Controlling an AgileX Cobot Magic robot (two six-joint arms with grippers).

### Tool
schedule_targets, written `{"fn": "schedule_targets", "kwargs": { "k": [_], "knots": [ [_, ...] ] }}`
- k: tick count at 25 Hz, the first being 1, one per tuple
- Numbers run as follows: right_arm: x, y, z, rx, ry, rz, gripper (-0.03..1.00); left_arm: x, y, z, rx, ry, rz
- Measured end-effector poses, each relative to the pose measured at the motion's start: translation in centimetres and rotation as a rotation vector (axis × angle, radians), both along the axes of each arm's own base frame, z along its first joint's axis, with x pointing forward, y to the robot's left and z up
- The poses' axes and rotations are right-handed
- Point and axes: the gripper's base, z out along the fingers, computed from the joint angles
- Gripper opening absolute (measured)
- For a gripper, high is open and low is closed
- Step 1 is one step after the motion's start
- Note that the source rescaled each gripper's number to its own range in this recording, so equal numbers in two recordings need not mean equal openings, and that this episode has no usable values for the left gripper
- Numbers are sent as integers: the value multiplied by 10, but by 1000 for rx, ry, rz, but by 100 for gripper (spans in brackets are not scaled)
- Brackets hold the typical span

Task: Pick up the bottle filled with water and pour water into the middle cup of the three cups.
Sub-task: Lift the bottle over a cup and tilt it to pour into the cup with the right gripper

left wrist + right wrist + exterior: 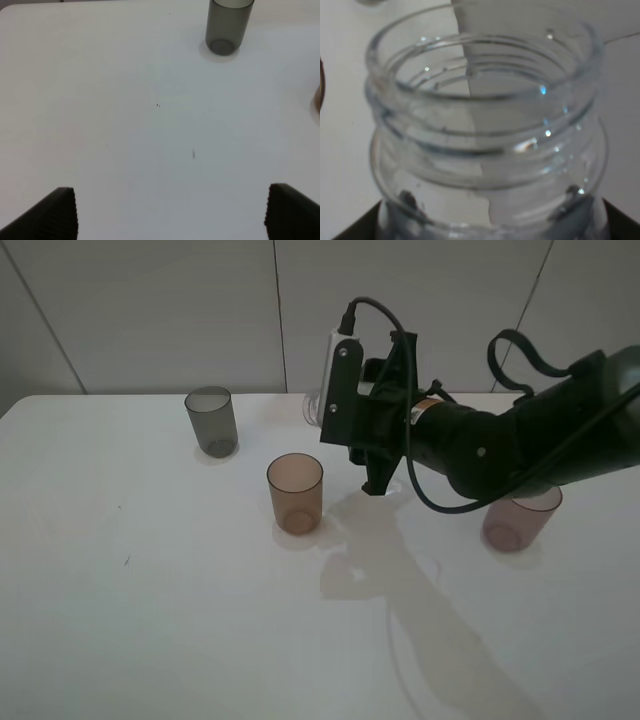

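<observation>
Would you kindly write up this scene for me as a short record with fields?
right tool: straddles the bottle below its neck; grip not clear
bottle: uncapped, mouth open
left tool: open, holding nothing
grey cup: far left, upright
amber cup: middle, upright, looks empty
pink cup: right, partly behind the right arm
table: white
</observation>
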Motion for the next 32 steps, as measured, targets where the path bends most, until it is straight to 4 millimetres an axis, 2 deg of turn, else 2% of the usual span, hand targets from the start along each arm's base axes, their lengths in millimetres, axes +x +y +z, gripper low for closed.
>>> {"fn": "schedule_targets", "kwargs": {
  "k": [11,15,22,32],
  "knots": [
    [3,2,-18,-93,-38,32,2,0,0,0,0,0,0],
    [2,10,-23,-124,-43,65,2,0,0,0,0,0,0],
    [6,19,-28,-156,-62,90,2,0,0,0,0,0,0],
    [12,21,-34,-214,-112,94,2,0,0,0,0,0,0]
  ]
}}
